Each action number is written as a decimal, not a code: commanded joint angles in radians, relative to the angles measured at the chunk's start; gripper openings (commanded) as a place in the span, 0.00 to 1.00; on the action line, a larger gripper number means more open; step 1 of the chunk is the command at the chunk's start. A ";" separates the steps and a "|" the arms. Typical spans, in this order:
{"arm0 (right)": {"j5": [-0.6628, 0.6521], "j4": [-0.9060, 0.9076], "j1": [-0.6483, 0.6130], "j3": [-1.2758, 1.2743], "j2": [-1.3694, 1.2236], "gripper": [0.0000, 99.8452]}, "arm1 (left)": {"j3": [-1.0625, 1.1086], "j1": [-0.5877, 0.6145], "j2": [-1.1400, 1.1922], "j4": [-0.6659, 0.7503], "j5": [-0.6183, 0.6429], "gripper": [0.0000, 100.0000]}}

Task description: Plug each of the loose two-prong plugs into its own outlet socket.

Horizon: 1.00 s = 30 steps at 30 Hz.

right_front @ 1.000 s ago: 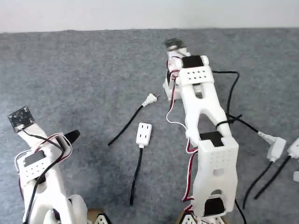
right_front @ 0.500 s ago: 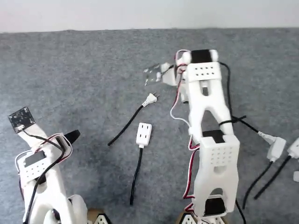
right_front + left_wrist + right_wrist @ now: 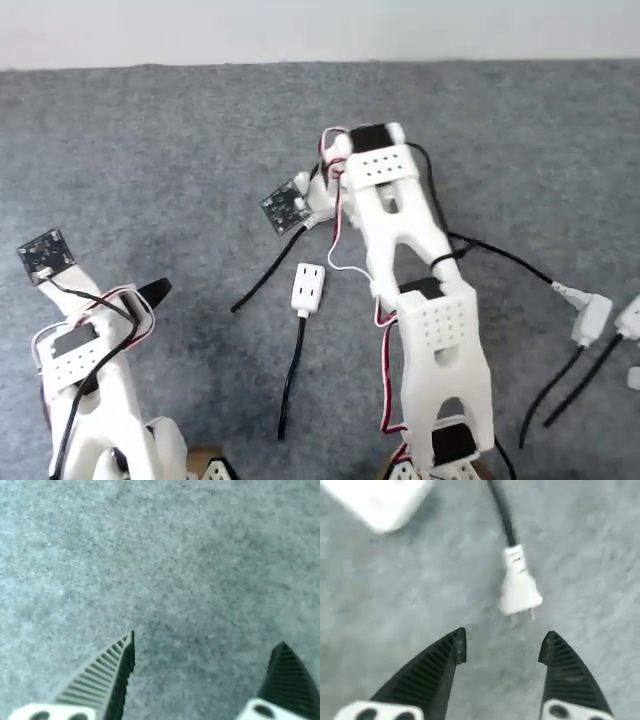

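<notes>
- Right gripper (image 3: 506, 634): fingers spread wide and empty, tips just short of the prongs of the two-prong plug (image 3: 520, 587).
- Straddle the plug's white body (not its cable) before you close.
- Outlet socket (image 3: 308, 283): just left of centre in the high view; line the prongs up with its slots.
- Left gripper (image 3: 206, 640): fingers open, empty, over bare table (image 3: 150, 130), lower left.

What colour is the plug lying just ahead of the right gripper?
White plug on a black cord; clearest in the right wrist view.
</notes>
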State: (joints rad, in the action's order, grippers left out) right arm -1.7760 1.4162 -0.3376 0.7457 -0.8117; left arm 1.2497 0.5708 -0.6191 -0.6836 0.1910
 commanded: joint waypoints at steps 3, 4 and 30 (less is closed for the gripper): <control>0.186 -0.134 -0.047 0.061 -0.024 0.24 | -0.004 -0.003 0.000 0.023 -0.009 0.39; 0.186 -0.136 -0.048 0.061 -0.028 0.24 | -0.004 -0.003 0.000 0.023 -0.009 0.39; 0.302 -0.068 -0.114 0.068 -0.090 0.07 | -0.004 -0.003 0.000 0.023 -0.048 0.39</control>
State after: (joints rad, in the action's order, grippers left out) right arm -1.5106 1.3871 -0.4526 0.7457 -0.9099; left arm 1.2497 0.5708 -0.6191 -0.6836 0.1557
